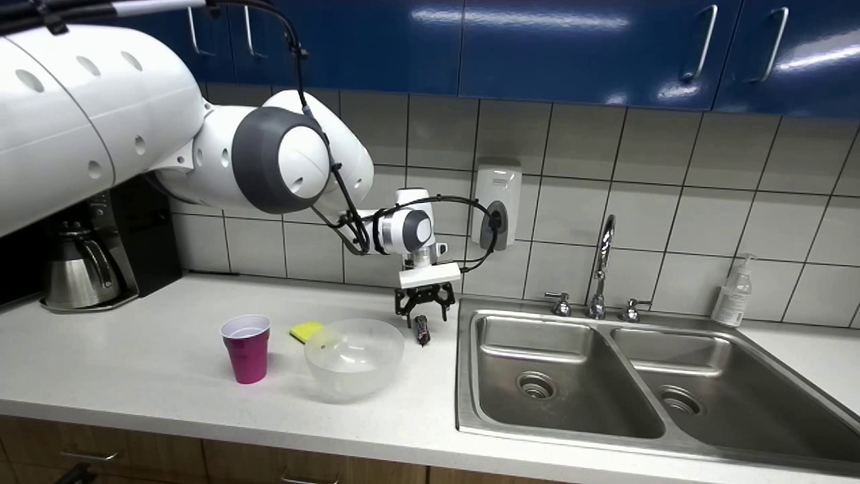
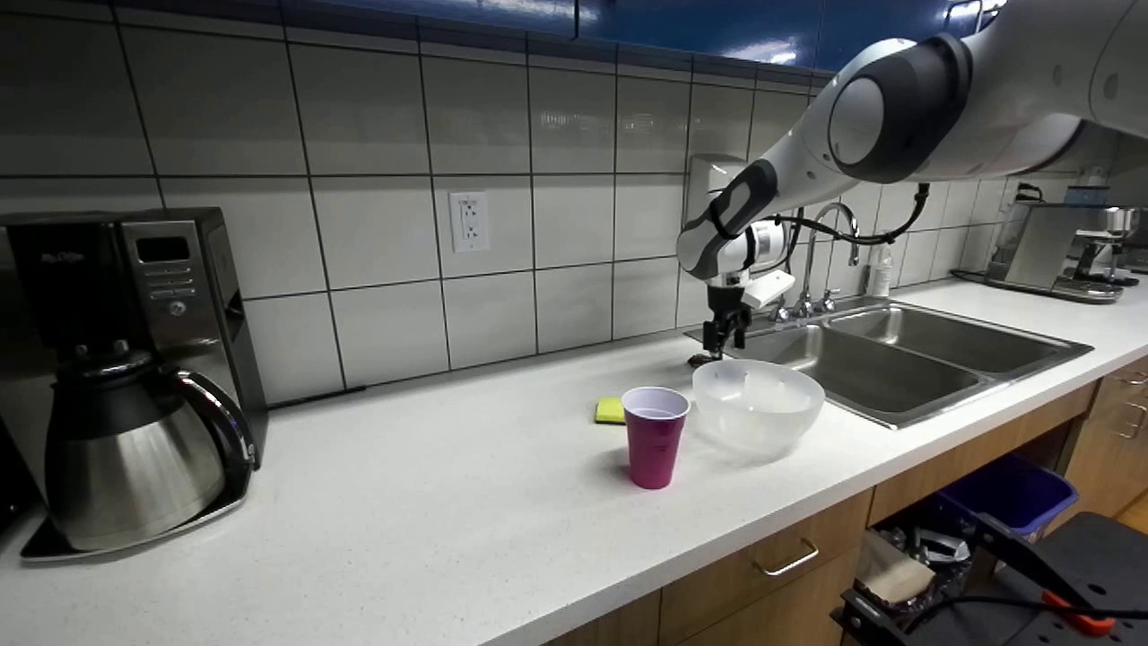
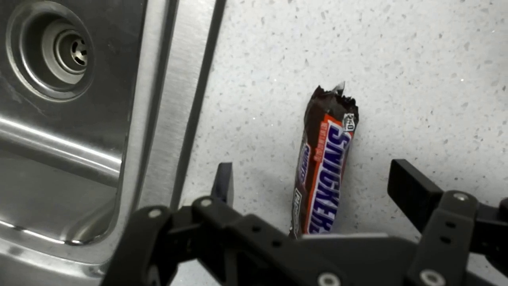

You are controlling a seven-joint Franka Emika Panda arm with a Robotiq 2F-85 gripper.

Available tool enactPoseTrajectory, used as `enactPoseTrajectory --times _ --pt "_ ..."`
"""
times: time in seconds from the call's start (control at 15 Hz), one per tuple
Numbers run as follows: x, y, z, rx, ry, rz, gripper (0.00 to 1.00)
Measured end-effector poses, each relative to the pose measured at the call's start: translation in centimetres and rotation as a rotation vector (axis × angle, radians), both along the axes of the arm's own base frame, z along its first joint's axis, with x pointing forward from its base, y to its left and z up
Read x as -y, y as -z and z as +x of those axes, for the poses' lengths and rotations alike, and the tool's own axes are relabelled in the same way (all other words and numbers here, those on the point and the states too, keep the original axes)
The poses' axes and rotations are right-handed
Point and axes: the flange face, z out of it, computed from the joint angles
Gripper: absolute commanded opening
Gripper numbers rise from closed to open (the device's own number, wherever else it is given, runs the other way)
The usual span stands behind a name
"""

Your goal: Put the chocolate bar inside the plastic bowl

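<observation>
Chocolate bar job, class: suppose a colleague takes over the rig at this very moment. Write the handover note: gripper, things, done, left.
Gripper: open, holding nothing; in the wrist view its jaws stand on either side of the chocolate bar. Height above the counter is small.
Bar: lying wrapped on the counter, beside the sink.
Plastic bowl: upright on the counter, between bar and magenta cup in an exterior view.
Done: jaws lined up with the bar.
Left: grip the bar (probably lowering a little first), lift it, carry it over and release it inside the bowl.
</observation>
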Motion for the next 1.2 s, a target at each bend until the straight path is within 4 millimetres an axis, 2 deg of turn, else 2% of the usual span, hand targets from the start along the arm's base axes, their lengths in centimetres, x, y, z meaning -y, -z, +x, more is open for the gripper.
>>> enactPoseTrajectory --times 0.67,0.73,0.87,1.2 --pt "0.0 1.0 0.2 -0.04 0.01 0.013 1.0" --pt "0.0 1.1 0.2 -0.041 0.012 0.014 0.75" --pt "0.0 1.1 0.3 -0.044 0.014 0.015 0.66" --pt "-0.5 1.8 -0.2 -0.112 0.026 0.066 0.25"
